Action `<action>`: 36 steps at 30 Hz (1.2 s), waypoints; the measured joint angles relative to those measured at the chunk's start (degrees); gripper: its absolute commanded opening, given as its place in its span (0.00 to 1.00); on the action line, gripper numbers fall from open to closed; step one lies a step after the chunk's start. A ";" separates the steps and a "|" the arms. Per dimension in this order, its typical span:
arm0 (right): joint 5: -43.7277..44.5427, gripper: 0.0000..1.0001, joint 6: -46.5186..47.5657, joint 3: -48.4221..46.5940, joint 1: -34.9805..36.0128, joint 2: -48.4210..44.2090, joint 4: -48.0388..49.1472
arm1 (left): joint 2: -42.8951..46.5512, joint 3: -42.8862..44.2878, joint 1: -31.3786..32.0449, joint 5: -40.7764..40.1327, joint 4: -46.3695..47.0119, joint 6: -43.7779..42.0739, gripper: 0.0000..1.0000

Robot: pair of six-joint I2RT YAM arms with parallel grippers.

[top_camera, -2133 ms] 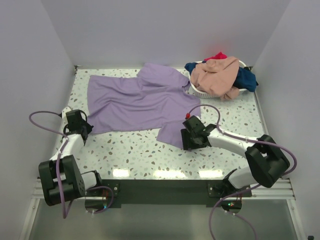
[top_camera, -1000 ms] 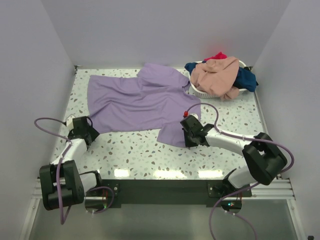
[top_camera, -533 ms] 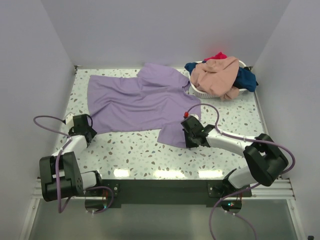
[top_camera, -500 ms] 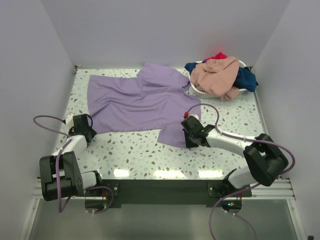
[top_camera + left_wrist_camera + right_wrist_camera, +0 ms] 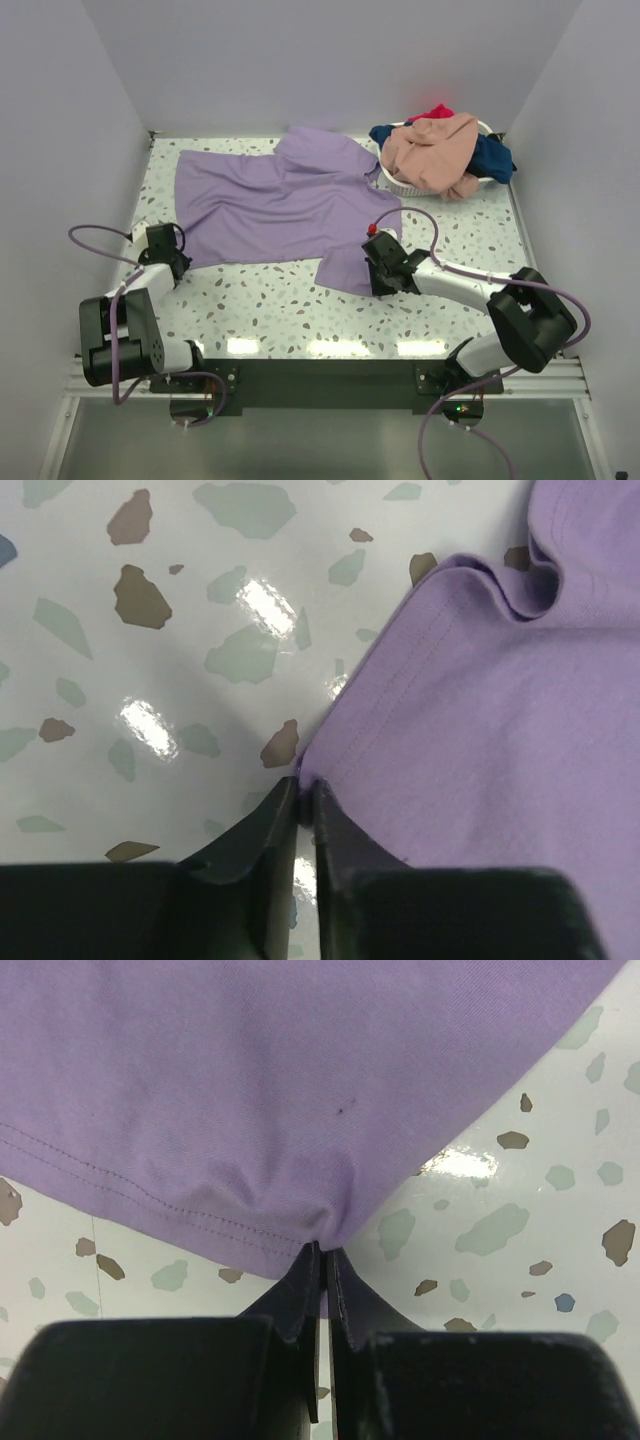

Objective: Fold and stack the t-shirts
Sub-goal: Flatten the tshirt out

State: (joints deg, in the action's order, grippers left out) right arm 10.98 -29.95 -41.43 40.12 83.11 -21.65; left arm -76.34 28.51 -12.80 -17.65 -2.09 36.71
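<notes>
Now my left jaws are closing on the lavender t-shirt's near hem corner and my right jaws pinch its near sleeve, the shirt spread on the tabletop beyond both, long axis running left to right.

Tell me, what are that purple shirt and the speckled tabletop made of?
The lavender t-shirt looks like soft, matte knit fabric, perhaps cotton: stitched hem, soft wrinkles. The table looks like glossy terrazzo-style stone or laminate: coloured flecks, bright glare.
</notes>
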 measured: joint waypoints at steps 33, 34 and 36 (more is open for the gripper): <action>12.35 0.00 -0.66 -9.14 0.00 -37.46 -31.56 | 33.05 4.76 -0.09 8.79 -19.93 -1.88 0.00; 12.13 0.00 -0.98 -9.14 0.02 -38.82 -32.37 | 34.51 4.76 -0.09 9.07 -20.76 -1.90 0.00; 11.96 0.00 -1.42 -9.38 0.00 -40.63 -33.57 | 36.24 4.76 -0.09 9.40 -21.84 -1.90 0.00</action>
State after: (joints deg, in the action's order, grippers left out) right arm 22.94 -31.38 -50.81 40.12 42.48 -55.22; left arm -40.10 33.28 -12.88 -8.25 -23.92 34.81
